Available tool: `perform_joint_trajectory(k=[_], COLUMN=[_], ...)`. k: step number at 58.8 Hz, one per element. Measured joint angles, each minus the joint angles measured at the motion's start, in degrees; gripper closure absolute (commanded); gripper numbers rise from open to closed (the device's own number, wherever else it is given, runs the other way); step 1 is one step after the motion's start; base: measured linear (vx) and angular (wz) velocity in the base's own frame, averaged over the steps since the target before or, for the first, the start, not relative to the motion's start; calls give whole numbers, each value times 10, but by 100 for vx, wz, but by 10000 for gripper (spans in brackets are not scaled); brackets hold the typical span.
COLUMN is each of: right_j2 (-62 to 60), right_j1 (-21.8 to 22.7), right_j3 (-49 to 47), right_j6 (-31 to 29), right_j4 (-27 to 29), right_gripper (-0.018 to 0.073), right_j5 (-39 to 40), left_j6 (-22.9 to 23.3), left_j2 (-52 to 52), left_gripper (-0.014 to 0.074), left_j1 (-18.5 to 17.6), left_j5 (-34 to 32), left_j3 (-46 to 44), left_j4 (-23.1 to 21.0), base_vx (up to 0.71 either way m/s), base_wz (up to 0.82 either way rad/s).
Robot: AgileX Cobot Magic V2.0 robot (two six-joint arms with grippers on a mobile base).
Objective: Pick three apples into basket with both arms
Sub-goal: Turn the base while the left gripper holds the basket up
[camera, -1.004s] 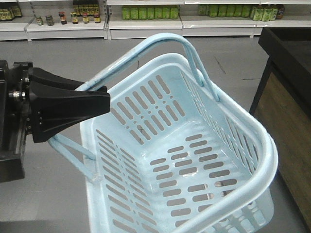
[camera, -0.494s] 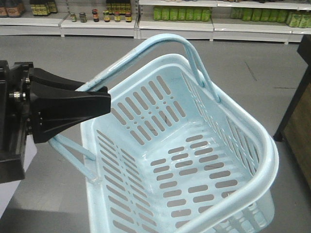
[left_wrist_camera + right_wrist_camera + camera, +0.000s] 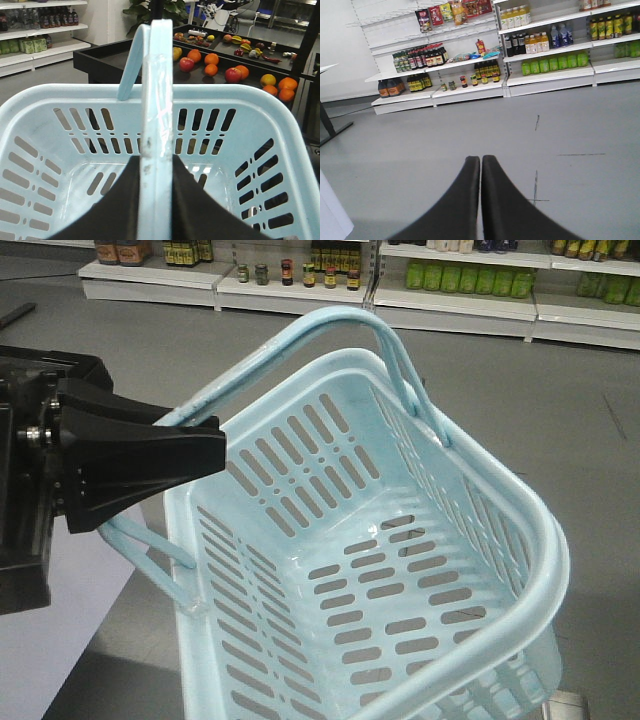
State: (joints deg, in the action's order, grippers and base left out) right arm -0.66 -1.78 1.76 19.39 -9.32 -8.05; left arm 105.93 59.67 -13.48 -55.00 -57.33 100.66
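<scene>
- Left pincer (image 3: 156, 165) is clenched on one hoop handle (image 3: 157, 100) of the basket (image 3: 540, 530). We see a black finger on each side of the hoop in the wrist view.
- The basket hangs tilted just below and ahead of that pincer. Its slotted floor is bare, so no apples are loaded.
- Right pincer (image 3: 481, 165) is pressed shut on nothing, with only grey floor (image 3: 570, 150) ahead of it.
- What changed over the last second: in the front view the shelves (image 3: 300, 295) slid right and down, the dark counter left the right edge, and a pale slab (image 3: 60, 640) came in below the left pincer (we can't tell what it is).
- The basket and left pincer sit at the same spot in that view in all three frames, so the grip is unchanged and the load rides with us.
- Our read: the base is swinging round, so this is transit and not picking.
- The apples (image 3: 186, 64) lie well beyond the left pincer, past the basket's far wall, on the black counter (image 3: 100, 60) among oranges (image 3: 211, 59).
- We make out two red ones and can't pick out a third.
- Next need, we judge: bring the counter within the right pincer's reach, then open it.
</scene>
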Motion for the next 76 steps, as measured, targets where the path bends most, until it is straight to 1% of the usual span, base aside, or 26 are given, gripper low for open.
perform_joint_trajectory(k=[27, 76], right_j2=[0, 0], right_j1=[0, 0], right_j3=[0, 0], right_j6=[0, 0], right_j4=[0, 0], right_gripper=[564, 564], right_j5=[0, 0], left_j6=[0, 0], left_j2=[0, 0], left_gripper=[602, 602], left_j1=[0, 0], left_j5=[0, 0], left_j3=[0, 0], left_j4=[0, 0], base_vx=[15, 20], base_wz=[10, -5])
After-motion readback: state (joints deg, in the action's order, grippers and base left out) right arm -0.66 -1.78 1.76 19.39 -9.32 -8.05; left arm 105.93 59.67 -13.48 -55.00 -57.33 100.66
